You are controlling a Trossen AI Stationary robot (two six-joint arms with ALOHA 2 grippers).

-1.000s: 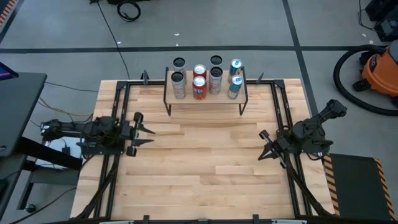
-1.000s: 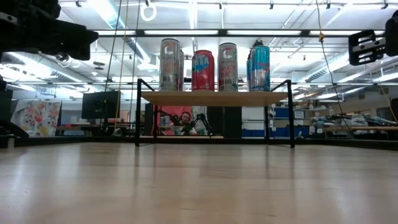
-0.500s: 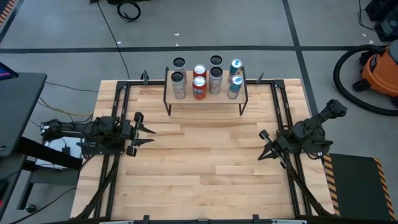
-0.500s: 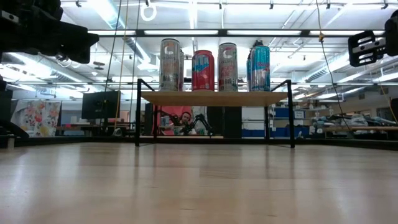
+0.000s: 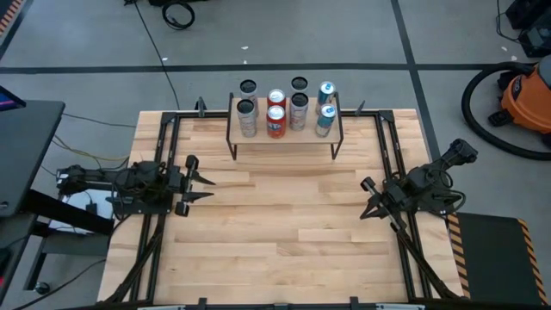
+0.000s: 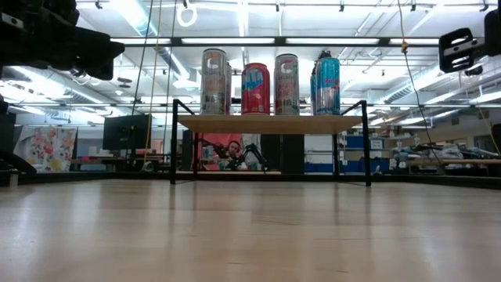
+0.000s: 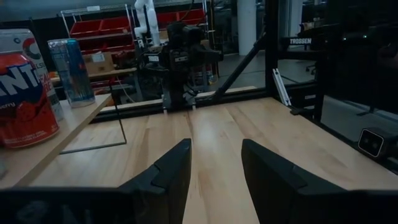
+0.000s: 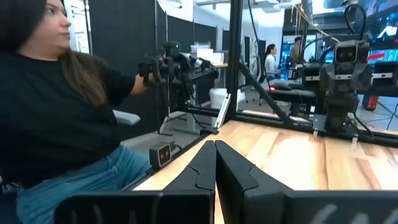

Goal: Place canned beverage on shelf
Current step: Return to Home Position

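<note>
cans [image 5: 275,121] in two rows on shelf [image 5: 285,139]. left gripper [image 7: 216,145] fingers apart, empty, left table edge. right gripper [image 8: 215,149] fingers pressed together, empty, right edge.

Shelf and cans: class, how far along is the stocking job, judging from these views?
Done: eight cans stand in four matched pairs on the shelf. In hand: nothing; the left gripper is open, the right gripper shut, both empty near the table's side edges. Left: probably only settling at home.

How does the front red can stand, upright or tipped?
Upright: the front red can stands on its base on the shelf, round top up in the high view.
</note>
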